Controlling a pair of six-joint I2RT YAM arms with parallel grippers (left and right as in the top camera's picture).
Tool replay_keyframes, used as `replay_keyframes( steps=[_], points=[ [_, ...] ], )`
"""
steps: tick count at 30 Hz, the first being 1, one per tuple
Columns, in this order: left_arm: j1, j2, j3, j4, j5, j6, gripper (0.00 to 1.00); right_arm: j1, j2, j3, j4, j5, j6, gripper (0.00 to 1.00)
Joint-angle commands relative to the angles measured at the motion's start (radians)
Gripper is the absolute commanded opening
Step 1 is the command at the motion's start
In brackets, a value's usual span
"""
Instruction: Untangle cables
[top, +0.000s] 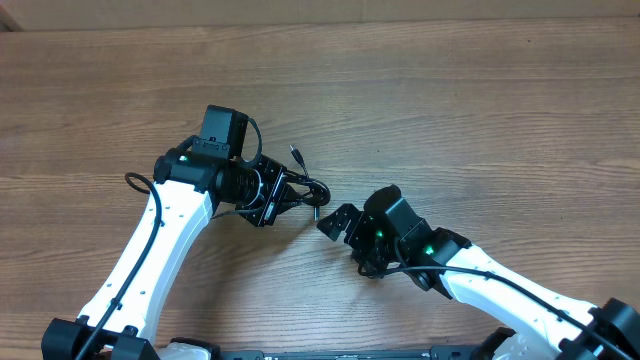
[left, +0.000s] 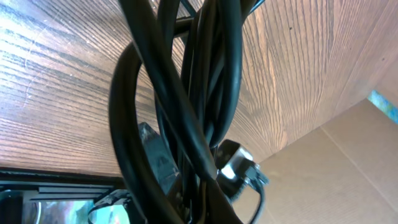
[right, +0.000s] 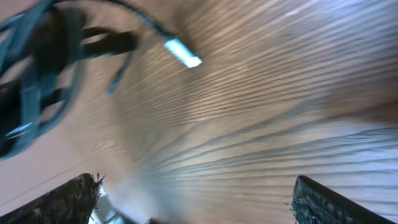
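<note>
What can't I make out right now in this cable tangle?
Overhead: the bundle of thin black cables is too small to trace crossings; the left gripper covers part of it.
Left wrist: the cables fill the middle of the frame, hiding that gripper's fingers and grip point.
Right wrist: blur smears the silvery plug ahead of the open right gripper, so its type is unreadable.

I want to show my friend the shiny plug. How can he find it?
On the wooden table, find the left gripper, shut on a bundle of black cables. One thin strand pokes out toward the far edge; the plug is its tip, a silvery bit among black cords.
</note>
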Motion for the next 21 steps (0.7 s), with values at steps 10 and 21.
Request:
replay_keyframes(
  steps=[10,21],
  points=[
    [0.002,-0.006,0.002,0.001,0.047,0.038,0.04,-0.003,-0.027,0.019,0.061,0.04,0.285,1.0],
    [-0.002,-0.006,0.002,0.002,0.051,0.164,0.04,-0.003,-0.027,0.019,0.124,0.086,0.276,1.0]
  ],
)
